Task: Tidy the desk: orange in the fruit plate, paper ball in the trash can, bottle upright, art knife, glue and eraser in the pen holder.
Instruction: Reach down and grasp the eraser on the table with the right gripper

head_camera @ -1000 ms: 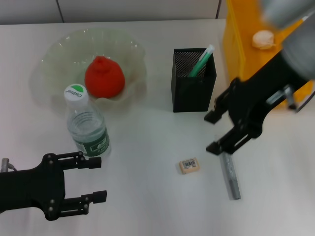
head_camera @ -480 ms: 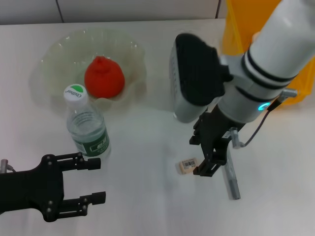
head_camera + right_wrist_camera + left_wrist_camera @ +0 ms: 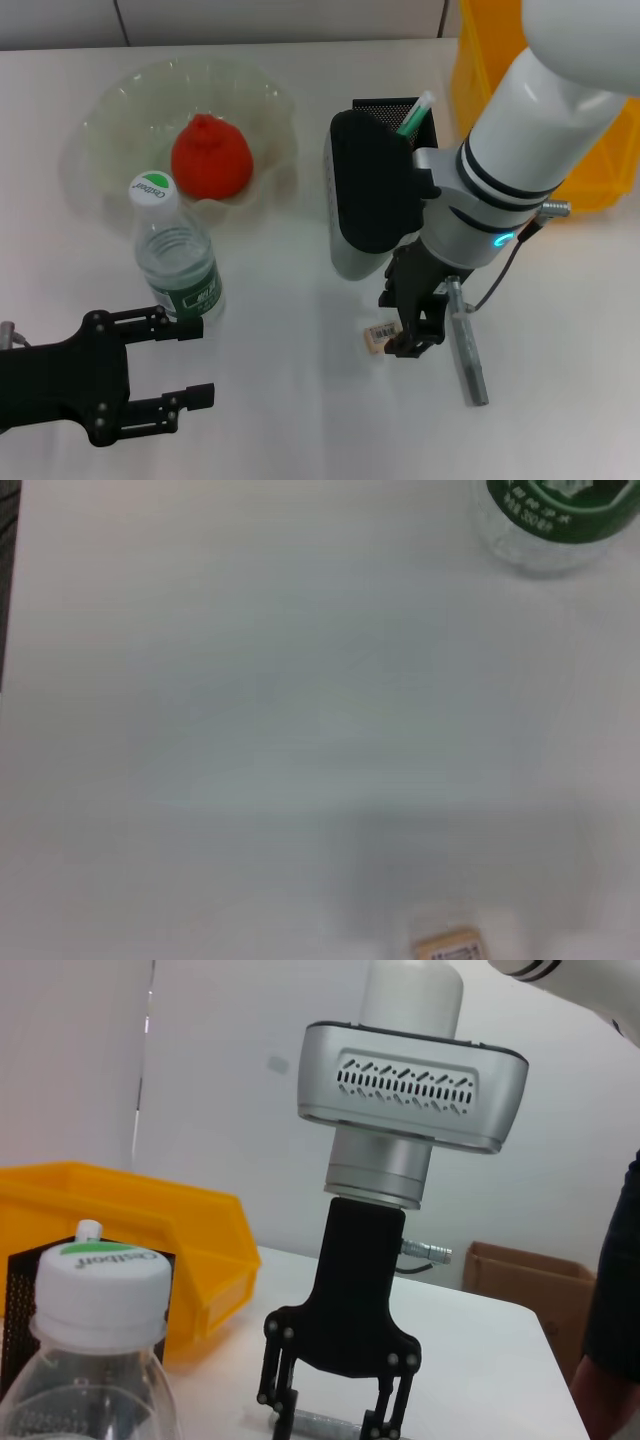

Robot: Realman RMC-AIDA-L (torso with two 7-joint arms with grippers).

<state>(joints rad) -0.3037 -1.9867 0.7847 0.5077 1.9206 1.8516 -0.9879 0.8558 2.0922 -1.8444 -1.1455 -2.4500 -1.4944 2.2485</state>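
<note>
- Over the last second the right tool [image 3: 408, 322] has dropped almost straight down toward the middle of the bench [image 3: 300, 420]. It now reaches down to the eraser [image 3: 380, 335], fingers pointing down and starting to close.
- The eraser lies flat at about 5 o'clock from the pen holder [image 3: 385, 110], partly hidden under the tool; the art knife [image 3: 468, 358] lies just beside it at its 3 o'clock, untouched.
- I judge the eraser pick has begun: the tool is down and closing.
- Already settled: the orange [image 3: 210, 155] sits in the fruit plate [image 3: 120, 110] at 10 o'clock, the bottle [image 3: 178, 262] stands upright, and a green-capped stick [image 3: 412, 115] is in the holder.
- The left tool [image 3: 165, 365] has barely moved, parked at 7 o'clock, fingers spread and empty, near the bottle.
</note>
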